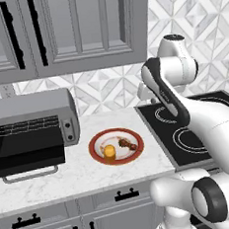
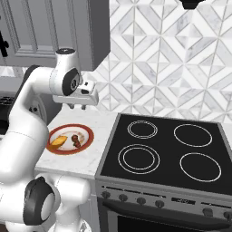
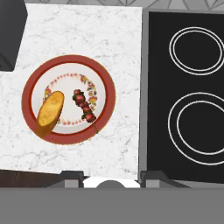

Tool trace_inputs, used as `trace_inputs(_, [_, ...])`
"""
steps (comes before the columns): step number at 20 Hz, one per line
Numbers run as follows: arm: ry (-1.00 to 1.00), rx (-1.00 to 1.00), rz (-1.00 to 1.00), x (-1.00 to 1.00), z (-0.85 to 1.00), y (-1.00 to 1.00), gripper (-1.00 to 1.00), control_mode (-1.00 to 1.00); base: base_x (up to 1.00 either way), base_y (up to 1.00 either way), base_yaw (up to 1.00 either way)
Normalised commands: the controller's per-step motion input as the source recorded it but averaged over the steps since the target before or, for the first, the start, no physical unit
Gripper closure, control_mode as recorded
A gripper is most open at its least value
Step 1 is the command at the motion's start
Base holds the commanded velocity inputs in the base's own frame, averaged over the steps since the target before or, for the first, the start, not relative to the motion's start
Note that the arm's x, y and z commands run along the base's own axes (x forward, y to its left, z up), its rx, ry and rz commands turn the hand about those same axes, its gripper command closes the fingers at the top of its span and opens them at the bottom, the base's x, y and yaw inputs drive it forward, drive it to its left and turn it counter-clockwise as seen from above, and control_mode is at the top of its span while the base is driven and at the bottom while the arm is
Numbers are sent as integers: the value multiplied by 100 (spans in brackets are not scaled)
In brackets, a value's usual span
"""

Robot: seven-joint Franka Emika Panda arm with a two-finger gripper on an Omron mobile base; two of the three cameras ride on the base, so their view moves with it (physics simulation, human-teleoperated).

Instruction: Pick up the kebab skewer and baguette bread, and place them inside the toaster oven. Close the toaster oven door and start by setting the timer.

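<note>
kebab skewer [image 3: 84, 105] and baguette bread [image 3: 49, 113] on plate [image 3: 103, 78], fingers [image 2: 76, 107] above, empty

Grey cabinets [image 1: 73, 28] hang over a white marble counter [image 1: 92, 175] beside a black cooktop [image 2: 167, 152]

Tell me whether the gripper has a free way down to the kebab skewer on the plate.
Probably yes. The kebab skewer lies bare on the plate, apart from the baguette bread, and nothing stands between it and the gripper above the counter.
</note>
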Motion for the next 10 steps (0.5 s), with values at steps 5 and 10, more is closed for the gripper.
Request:
trace_inputs(5, [0, 0, 0, 0, 0, 0, -100, 100, 0, 0, 0])
trace_inputs(10, [0, 0, 0, 0, 0, 0, -100, 100, 0, 0, 0])
